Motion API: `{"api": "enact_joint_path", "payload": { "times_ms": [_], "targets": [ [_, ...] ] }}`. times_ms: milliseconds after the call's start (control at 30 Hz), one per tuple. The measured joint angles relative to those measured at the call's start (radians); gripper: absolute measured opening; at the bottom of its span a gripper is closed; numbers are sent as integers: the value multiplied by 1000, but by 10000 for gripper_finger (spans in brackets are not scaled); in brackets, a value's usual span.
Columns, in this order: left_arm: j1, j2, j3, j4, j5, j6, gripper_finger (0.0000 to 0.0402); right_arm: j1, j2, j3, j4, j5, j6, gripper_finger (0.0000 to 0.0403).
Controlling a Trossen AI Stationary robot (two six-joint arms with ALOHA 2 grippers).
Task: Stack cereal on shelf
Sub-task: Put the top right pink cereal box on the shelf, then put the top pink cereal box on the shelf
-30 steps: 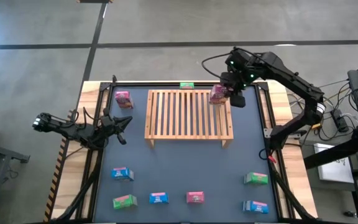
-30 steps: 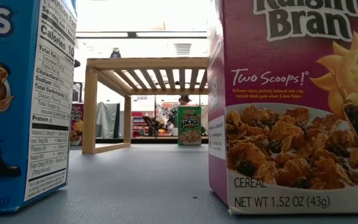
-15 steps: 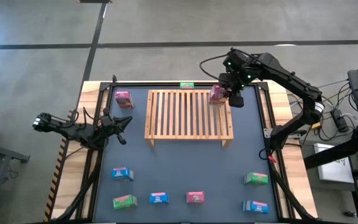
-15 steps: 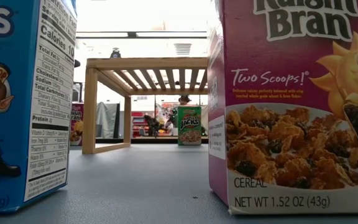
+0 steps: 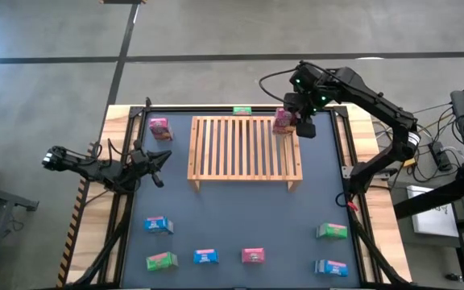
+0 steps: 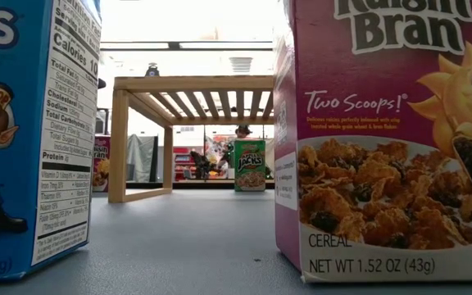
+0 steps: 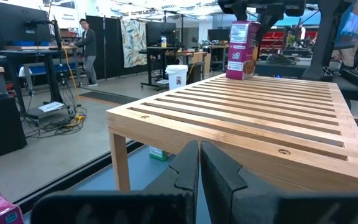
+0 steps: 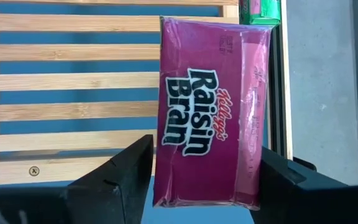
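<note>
My right gripper is over the far right corner of the light-wood rack, part open around a pink Raisin Bran box. In the left wrist view this box stands upright on the slats. My left gripper is shut and empty, at about the height of the rack's top, beside its left side. Another pink box stands left of the rack. A green box stands behind the rack. My right gripper has loosened, with the pink box between its two fingers, one on each narrow side, near the box's top end. The fingers come from above, pointing down. The box is upright, with its bottom end on the rack's slats at the far right corner.
Several boxes stand along the near edge: blue, green, blue, pink, green, blue. The low view shows a blue box and a pink box close up. A person stands in the room beyond.
</note>
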Motion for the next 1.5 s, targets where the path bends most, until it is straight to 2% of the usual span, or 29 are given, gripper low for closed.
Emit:
{"api": "enact_joint_path", "payload": {
  "times_ms": [367, 967, 1300, 1433, 1500],
  "targets": [
    [0, 0, 0, 0, 0, 0, 0, 0, -12, 0, 1, -2, 18, 213],
    [0, 0, 0, 0, 0, 0, 0, 0, -110, 0, 1, 22, 52, 276],
    [0, 0, 0, 0, 0, 0, 0, 3, -281, -27, 37, 13, 179, 254],
    [0, 0, 0, 0, 0, 0, 0, 3, -409, -100, 163, 11, 221, 244],
    [0, 0, 0, 0, 0, 0, 0, 3, -492, -169, 272, -30, 254, 242]
  ]
}}
